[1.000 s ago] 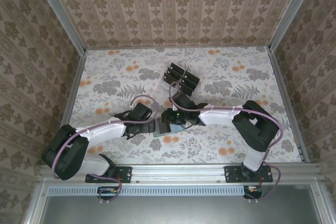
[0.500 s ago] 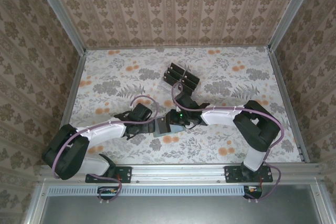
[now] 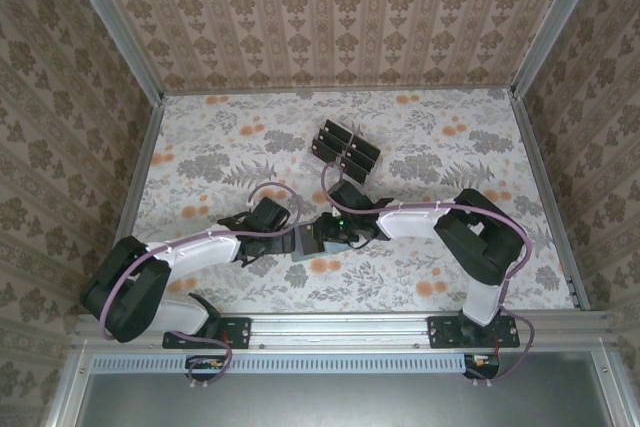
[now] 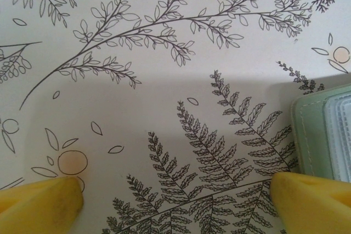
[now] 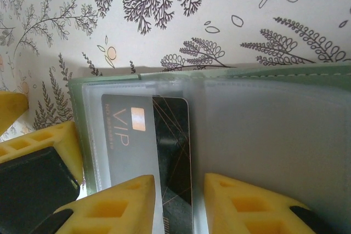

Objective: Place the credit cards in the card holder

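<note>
Dark rectangular VIP credit card [image 5: 145, 135] sits part-way inside the clear pocket of the grey-green card holder [image 5: 263, 135]; right gripper [image 5: 178, 204] narrowly parted astride its near edge, grip unclear. Left gripper [image 4: 175, 206] spread wide over bare floral tabletop [image 4: 164, 53], one fingertip [image 4: 312, 201] at the holder's corner

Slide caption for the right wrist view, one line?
Right gripper at the near end of a dark VIP credit card lying partly under a clear pocket of the grey-green card holder.
</note>
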